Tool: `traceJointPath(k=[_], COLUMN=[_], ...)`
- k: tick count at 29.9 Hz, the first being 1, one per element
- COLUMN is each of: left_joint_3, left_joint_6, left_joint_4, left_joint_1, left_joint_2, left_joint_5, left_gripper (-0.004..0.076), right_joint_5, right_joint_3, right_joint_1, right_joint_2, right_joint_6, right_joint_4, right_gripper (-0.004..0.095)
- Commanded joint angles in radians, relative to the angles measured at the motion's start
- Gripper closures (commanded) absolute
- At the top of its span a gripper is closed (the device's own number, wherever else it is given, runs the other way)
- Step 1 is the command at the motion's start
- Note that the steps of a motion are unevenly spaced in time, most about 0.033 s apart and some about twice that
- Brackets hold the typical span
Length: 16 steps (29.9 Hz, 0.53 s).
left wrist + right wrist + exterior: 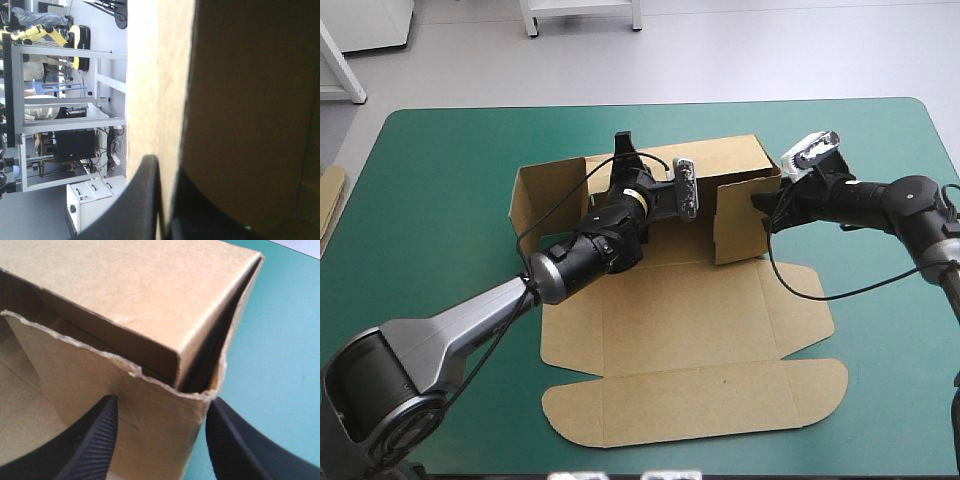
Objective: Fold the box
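A brown box [700,330] of cut board lies in the middle of a table with a teal-green cover [440,180]. Its far half has walls standing. The near half, the lid and its flaps, lies flat on the cover, below and nearer than both grippers.

The left gripper [623,150] reaches across the tray part to the top edge of the far wall and is clamped on it. Seen from its wrist, its black fingers [145,200] are nearly together, and a sheet of brown board runs between them and on ahead. To this gripper's left another side wall stands, leaning outward.

The right gripper [765,208] is at the box's upright right-hand side wall. Its fingers [100,440] stand apart and are not pinching. One lies across the wall's face on the side toward the tray floor, and the other is past the wall's edge, over bare cover. Just ahead of them is the wall's ragged top edge. Beyond that is the end of the far wall, with a dark gap at the corner where the two walls meet.

The tray's open inside lies between the two grippers. Far to the left of the left gripper, a strip of more board [328,200] shows at the table's edge.
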Motion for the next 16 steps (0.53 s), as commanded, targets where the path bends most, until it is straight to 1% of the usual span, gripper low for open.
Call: traceJointPath(k=[1, 7, 10, 14, 16], left_joint_3=[-0.015, -0.015, -0.015, -0.015, -0.015], left_joint_6=[-0.029, -0.029, -0.029, -0.029, -0.029], left_joint_4=[-0.055, -0.055, -0.055, -0.052, -0.052], left_joint_1=[-0.011, -0.011, -0.011, -0.011, -0.011], left_joint_2=[-0.037, -0.037, -0.037, -0.037, -0.037], left_joint_5=[0.008, 0.008, 0.008, 0.006, 0.006], left_gripper=[0.0732, 0.0733, 0.0732, 0.0732, 0.0732], right_joint_5=[-0.034, -0.108, -0.114, -0.12, -0.12], right_joint_3=[-0.026, -0.026, -0.026, -0.029, -0.029], right_joint_1=[0.019, 0.074, 0.083, 0.085, 0.085], right_joint_2=[-0.04, -0.04, -0.04, -0.029, -0.011], right_joint_6=[-0.01, 0.014, 0.055, 0.118, 0.129], right_joint_4=[0.051, 0.04, 0.019, -0.045, -0.049], right_gripper=[0.0404, 0.0404, 0.0408, 0.0418, 0.0418])
